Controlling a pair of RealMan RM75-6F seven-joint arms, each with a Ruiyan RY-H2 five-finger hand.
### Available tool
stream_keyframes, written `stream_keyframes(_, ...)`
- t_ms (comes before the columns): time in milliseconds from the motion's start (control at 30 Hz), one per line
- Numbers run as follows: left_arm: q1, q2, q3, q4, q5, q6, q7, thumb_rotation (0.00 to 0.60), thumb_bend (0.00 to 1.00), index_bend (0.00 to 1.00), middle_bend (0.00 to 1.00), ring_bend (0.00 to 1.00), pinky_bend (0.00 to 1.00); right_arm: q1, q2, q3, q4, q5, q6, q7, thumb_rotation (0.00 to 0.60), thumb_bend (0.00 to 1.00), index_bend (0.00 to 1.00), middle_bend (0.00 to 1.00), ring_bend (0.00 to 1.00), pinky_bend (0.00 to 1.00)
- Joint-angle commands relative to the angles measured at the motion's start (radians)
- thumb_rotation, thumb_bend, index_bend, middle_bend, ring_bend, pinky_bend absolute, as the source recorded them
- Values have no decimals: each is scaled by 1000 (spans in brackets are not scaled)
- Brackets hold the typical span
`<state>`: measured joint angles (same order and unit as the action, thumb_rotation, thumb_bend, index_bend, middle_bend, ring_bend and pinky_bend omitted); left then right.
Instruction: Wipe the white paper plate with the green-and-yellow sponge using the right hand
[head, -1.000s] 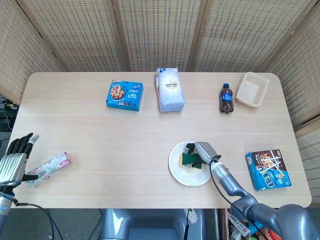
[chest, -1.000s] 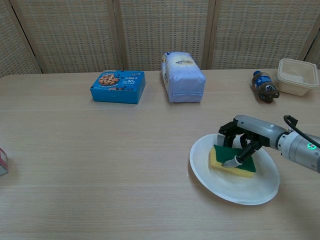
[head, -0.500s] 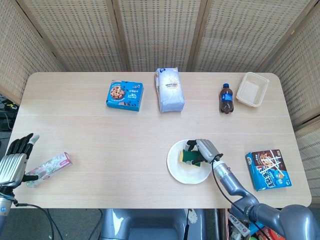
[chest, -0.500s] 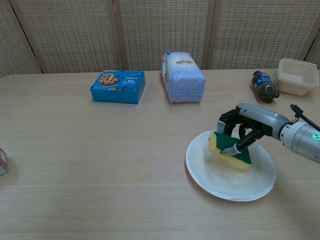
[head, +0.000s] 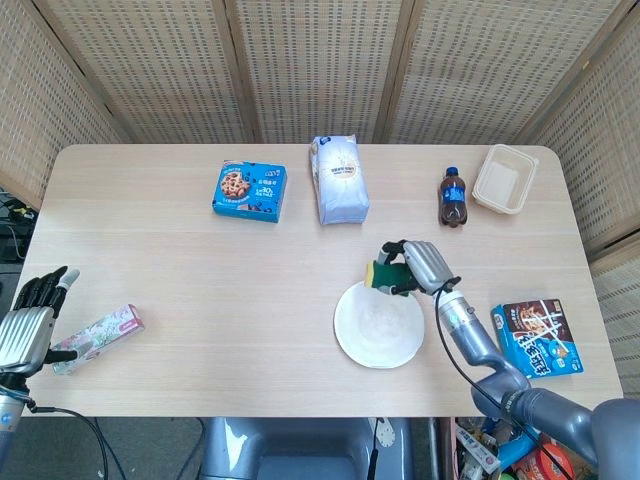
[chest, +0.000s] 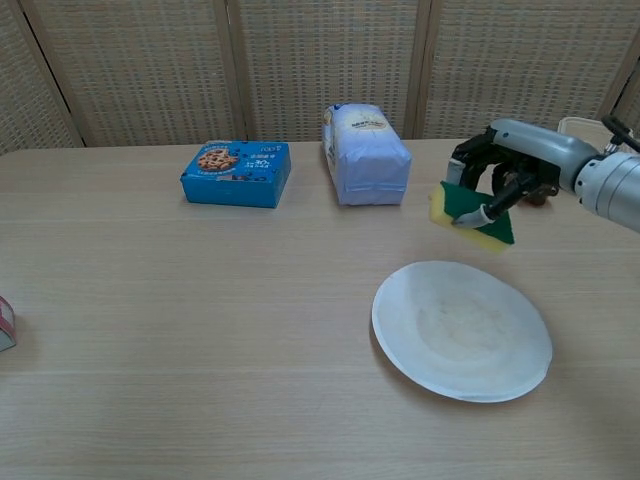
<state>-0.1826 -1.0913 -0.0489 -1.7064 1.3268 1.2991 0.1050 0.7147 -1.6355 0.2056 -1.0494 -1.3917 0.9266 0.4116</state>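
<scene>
Right now my right hand (chest: 505, 170) grips the green-and-yellow sponge (chest: 472, 212), fingers curled around it, and holds it in the air above the far edge of the white paper plate (chest: 461, 329), clear of its surface. The plate lies flat on the counter (head: 200, 270), bare inside. My left hand (head: 28, 322) sits off the counter's left edge, fingers spread, holding nothing, just beside a pink floral packet (head: 98, 338). Along the far side I see a blue cookie box (chest: 236, 173), a white bag (chest: 365, 154), a cola bottle (head: 452, 198) and a beige container (head: 505, 179).
</scene>
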Motion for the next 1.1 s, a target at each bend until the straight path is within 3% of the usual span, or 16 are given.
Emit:
stream_keyframes(33,0,1,0,0,-2,-2,-2,600,0,0,0,0,0,34,-10,-5,101,60,-100,-130,600,452,591,562,419,225)
stream_keyframes(133,0,1,-2,2,-5,-2,-3,600,0,0,0,0,0,47,-22,-26,156,87,-175,-198,600,445,588,492,358,205)
stream_keyframes(267,-3,0,-4,6,-13,-8,-3,600,0,0,0,0,0,62,-37,-51,211,100,-233,-290,600,349,486,297,217,165)
stream_keyframes(367,-5,-1,-5,6,-18,-14,-2,600,0,0,0,0,0,69,-55,-45,233,124,-247,-338,600,315,449,264,198,157)
stream_keyframes(433,-6,-1,-6,5,-19,-13,0,600,0,0,0,0,0,72,-64,-35,235,147,-258,-357,600,234,354,166,125,118)
stream_keyframes(500,-5,0,-6,4,-20,-13,-2,600,0,0,0,0,0,74,-63,-33,226,162,-275,-375,600,117,139,25,17,36)
stream_keyframes(533,-5,1,-6,4,-20,-13,-3,600,0,0,0,0,0,75,-59,-31,217,171,-285,-380,600,92,78,3,1,17)
stream_keyframes(600,-4,3,-6,3,-20,-12,-5,600,0,0,0,0,0,73,-42,-12,173,200,-301,-366,600,61,3,0,0,0)
stream_keyframes(733,-2,8,-4,0,-14,-10,-15,600,0,0,0,0,0,51,13,22,60,208,-245,-334,600,20,0,0,0,0)
stream_keyframes(833,0,13,-2,-2,-4,-5,-24,600,0,0,0,0,0,10,101,31,-86,181,-158,-322,600,0,0,0,0,0)
stream_keyframes(933,3,17,3,-5,11,-1,-32,600,0,0,0,0,0,-47,212,21,-250,152,-73,-335,600,0,0,0,0,0)
stream_keyframes(1100,9,13,12,-3,37,16,-30,600,0,0,0,0,0,-154,324,-19,-416,83,87,-335,600,0,0,0,0,0)
